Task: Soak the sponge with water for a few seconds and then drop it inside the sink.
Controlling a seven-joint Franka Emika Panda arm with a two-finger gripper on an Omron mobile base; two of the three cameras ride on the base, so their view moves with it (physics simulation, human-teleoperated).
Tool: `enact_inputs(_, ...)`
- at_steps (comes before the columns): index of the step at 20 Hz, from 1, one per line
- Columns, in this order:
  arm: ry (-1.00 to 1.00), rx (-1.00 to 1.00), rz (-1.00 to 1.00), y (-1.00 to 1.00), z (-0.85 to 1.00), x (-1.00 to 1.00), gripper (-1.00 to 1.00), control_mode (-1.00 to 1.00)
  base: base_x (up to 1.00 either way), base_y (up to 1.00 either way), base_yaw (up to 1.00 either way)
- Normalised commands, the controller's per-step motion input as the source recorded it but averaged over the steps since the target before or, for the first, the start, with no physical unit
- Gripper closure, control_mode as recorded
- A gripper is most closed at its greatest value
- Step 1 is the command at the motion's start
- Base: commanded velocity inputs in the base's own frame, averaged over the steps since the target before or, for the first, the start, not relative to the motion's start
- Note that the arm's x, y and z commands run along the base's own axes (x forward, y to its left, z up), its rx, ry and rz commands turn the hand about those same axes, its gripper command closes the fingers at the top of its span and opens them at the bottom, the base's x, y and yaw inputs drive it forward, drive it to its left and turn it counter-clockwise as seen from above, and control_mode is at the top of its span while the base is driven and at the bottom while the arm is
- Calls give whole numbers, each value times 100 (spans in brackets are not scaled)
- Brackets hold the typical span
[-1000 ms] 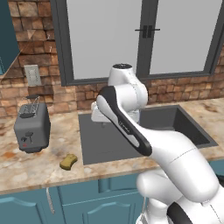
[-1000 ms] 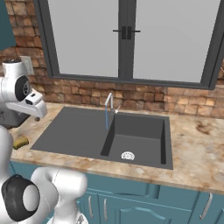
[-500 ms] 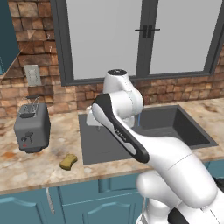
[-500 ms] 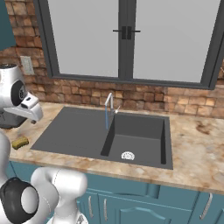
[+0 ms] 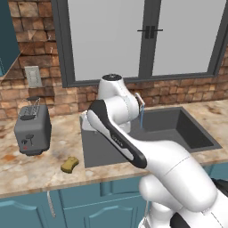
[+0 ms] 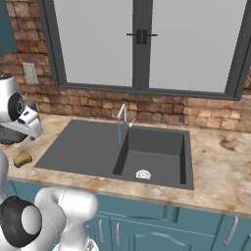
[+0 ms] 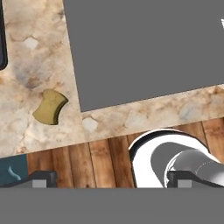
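The sponge [image 5: 70, 164] lay on the counter [image 5: 26, 171] just beside the sink [image 6: 147, 152], between it and the toaster [image 5: 32, 130]. Your gripper [image 7: 111, 178] hung empty, jaws wide; you needed to centre over the sponge, then descend squarely.

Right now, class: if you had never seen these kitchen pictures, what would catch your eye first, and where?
The white arm sweeps across the foreground. Behind it a thin stream of water runs from the faucet into the dark sink. The yellow sponge lies alone on the counter, near the grey toaster.
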Motion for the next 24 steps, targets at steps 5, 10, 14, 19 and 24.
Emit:
enact_inputs(5, 0, 3, -1, 21, -28, 1, -100, -100, 0, 0, 0)
enact_inputs(10, 0, 5, 0, 17, -35, 6, -100, -100, 0, 0, 0)
enact_inputs(14, -1, 2, 0, 11, -31, 15, -100, -100, 0, 0, 0)
enact_inputs(19, 0, 0, 0, 8, -14, 19, -100, -100, 0, 0, 0)
enact_inputs(24, 0, 0, 0, 11, -10, 27, -100, -100, 0, 0, 0)
